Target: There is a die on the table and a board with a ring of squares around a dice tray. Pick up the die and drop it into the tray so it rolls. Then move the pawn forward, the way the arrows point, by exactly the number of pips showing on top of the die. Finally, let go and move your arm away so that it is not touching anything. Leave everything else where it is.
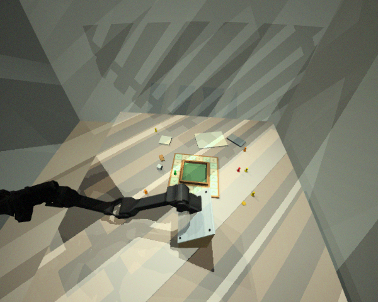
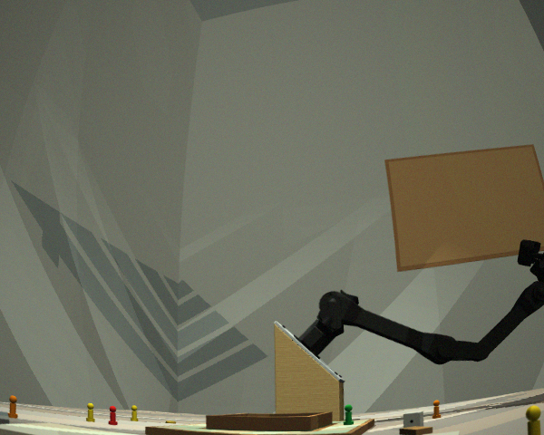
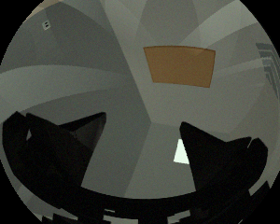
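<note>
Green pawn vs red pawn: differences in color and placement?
Color: the green pawn is green, the red pawn is red.
Placement: the green pawn stands on the board's ring; the red pawn stands off the board, on the table, near a yellow pawn.
Shared: both upright, round-headed.

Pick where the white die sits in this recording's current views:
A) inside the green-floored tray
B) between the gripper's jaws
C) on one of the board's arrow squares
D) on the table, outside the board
D: the top view shows the die on the table beside the board, off its edge.
</note>
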`<move>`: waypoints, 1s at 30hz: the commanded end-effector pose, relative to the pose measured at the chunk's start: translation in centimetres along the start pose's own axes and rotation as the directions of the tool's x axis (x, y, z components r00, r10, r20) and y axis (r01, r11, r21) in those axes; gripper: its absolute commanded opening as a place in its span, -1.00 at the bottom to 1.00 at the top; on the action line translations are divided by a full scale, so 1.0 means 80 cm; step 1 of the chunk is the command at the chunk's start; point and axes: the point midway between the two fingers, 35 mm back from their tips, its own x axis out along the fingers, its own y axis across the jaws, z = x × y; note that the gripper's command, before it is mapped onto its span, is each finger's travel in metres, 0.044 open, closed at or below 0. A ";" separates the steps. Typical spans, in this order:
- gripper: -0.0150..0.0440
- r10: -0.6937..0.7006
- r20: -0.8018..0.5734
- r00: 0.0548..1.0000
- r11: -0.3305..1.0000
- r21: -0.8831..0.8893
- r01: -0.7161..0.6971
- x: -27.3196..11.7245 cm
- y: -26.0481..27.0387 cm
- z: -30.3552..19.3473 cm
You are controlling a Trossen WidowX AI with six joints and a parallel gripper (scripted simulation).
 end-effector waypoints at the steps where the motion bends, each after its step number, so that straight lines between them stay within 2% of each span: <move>1: 0.78 -0.004 -0.006 1.000 1.000 -0.002 0.004 0.002 -0.003 -0.002; 5: 0.44 -0.088 -0.123 0.989 0.995 -0.047 0.083 0.037 -0.054 -0.046; 10: 0.44 -0.189 -0.273 0.943 0.980 -0.106 0.166 0.066 -0.121 -0.107; 14: 0.44 -0.217 -0.372 0.902 0.969 -0.198 0.151 0.066 -0.144 -0.133; 20: 0.44 -0.336 -0.579 0.743 0.939 -0.268 0.216 0.062 -0.238 -0.228; 23: 0.44 -0.331 -0.612 0.718 0.935 -0.316 0.161 0.056 -0.248 -0.244; 30: 0.44 -0.403 -0.801 0.442 0.915 -0.360 0.181 -0.002 -0.337 -0.348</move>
